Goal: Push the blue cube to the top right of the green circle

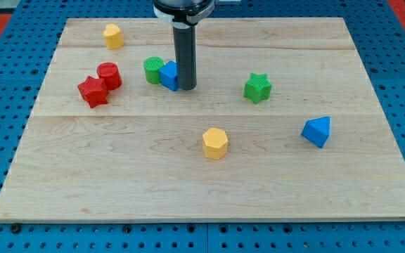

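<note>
The blue cube (169, 75) sits left of the board's centre, near the view's top, touching the right side of the green circle (153, 70). My tip (187, 88) stands right against the blue cube's right side, at the end of the dark rod that comes down from the view's top.
A red cylinder (109, 75) and a red star (93, 91) lie to the left of the green circle. A yellow block (113, 35) is at the top left. A green star (257, 88), a yellow hexagon (215, 143) and a blue triangular block (317, 131) lie to the right and below. The wooden board (209, 197) rests on a blue pegboard.
</note>
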